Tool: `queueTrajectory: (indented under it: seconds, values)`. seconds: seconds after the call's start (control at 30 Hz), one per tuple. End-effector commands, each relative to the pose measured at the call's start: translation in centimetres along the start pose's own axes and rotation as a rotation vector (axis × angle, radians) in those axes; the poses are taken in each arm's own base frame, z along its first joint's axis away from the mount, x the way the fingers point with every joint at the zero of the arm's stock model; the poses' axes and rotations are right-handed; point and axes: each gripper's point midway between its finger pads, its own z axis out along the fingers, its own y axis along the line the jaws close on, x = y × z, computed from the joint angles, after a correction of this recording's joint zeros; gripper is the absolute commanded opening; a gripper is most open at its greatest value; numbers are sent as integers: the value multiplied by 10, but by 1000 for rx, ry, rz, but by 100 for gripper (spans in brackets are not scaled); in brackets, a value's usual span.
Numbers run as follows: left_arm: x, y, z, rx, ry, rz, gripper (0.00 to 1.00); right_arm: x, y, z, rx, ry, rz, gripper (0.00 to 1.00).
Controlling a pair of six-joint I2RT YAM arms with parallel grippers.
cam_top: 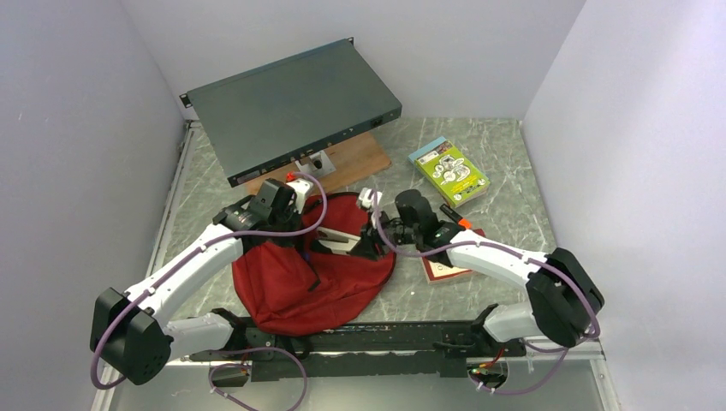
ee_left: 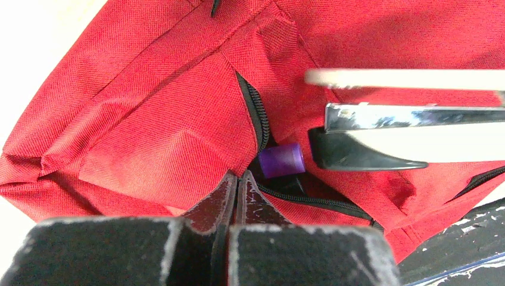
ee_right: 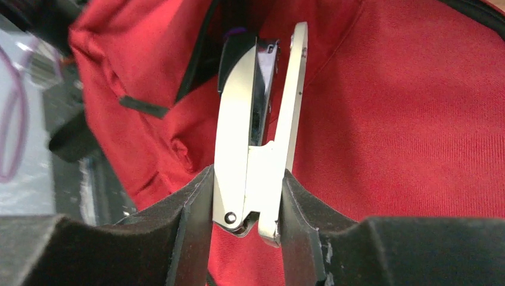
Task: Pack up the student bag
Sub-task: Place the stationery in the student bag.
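Observation:
The dark red student bag (cam_top: 291, 291) lies in front of the arm bases, its black zipper open. My left gripper (cam_top: 301, 227) is shut on the red fabric edge by the zipper (ee_left: 238, 179), holding the opening. My right gripper (cam_top: 370, 238) is shut on a white and chrome stapler (ee_right: 250, 137), pinched at its hinge end (ee_right: 247, 185). The stapler's nose points into the bag's opening and also shows in the left wrist view (ee_left: 417, 128). A small purple item (ee_left: 281, 159) sits just inside the zipper by the stapler's black tip.
A dark-grey rack unit (cam_top: 291, 107) rests tilted on a wooden board (cam_top: 347, 167) at the back. A green book (cam_top: 449, 171) lies at the back right. A red and white book (cam_top: 445, 270) and an orange-tipped marker (cam_top: 454, 218) lie under my right arm.

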Motion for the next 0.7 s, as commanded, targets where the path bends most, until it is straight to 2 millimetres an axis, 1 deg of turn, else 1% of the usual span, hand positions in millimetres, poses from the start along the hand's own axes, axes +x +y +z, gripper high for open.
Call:
queueTrajectory:
  seconds: [0.0, 0.13, 0.27, 0.4, 0.47, 0.57, 0.67]
  values:
    - [-13, -1, -8, 5, -55, 11, 0, -29, 1, 17, 69, -35, -348, 0]
    - [-14, -3, -7, 14, -50, 12, 0, -14, -2, 30, 128, 38, -406, 0]
    - [-12, -6, -5, 30, -44, 13, 0, -10, 5, 49, 136, 85, -481, 0]
    - [-13, -8, -5, 41, -43, 14, 0, -18, 24, 69, 89, 53, -601, 0]
    - [-12, -8, -4, 44, -40, 13, 0, -27, 30, 74, 70, 27, -629, 0]
    - [-12, -7, -5, 41, -47, 13, 0, -45, 42, 74, 46, -47, -669, 0]
    - [-12, -8, -6, 45, -49, 13, 0, -57, 52, 74, 8, -102, -690, 0]
